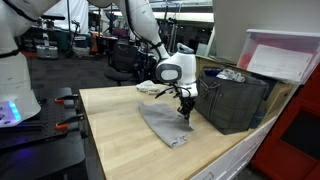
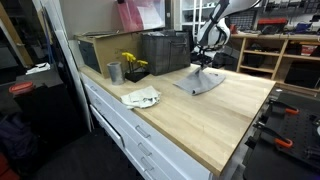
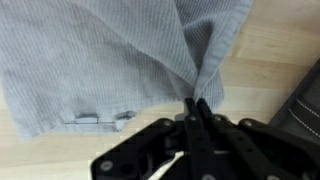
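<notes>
Pinching the gray cloth lol | claw pressed together on a bunched-up fold, tips right on it | rest of the cloth trails below the claw, lying on the tabletop | dark bin just beside the claw

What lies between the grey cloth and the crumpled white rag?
Nothing: in an exterior view, bare wooden bench top separates the grey cloth from the white rag.
</notes>
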